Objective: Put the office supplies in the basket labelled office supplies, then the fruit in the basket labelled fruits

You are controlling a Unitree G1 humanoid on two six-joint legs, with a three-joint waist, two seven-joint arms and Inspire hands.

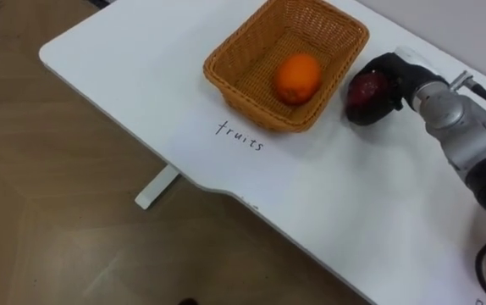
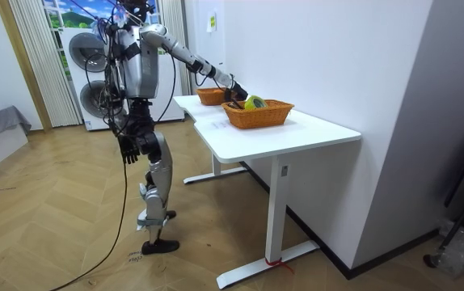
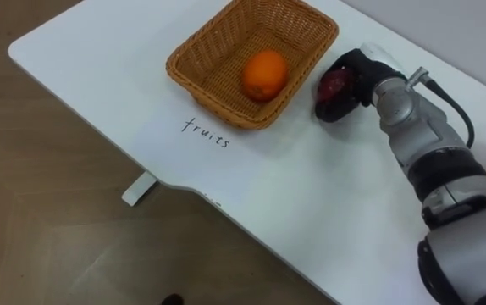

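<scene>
Dark red fruit (image 1: pixel 362 90): round, glossy, kind hard to make out, half hidden within curled right robot hand (image 1: pixel 384 85), just beside wicker basket (image 1: pixel 226 74) on white desk (image 1: pixel 133 63). Orange (image 1: pixel 298 78) lying inside basket. Left robot hand (image 2: pixel 128 149) hanging at hip, pose indiscernible.

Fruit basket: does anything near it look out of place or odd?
Only a dark red fruit is outside the basket, gripped by the right hand beside its rim. The orange lies inside.

Eyes overlook the basket (image 1: pixel 245 64) closely (room camera afar).
</scene>
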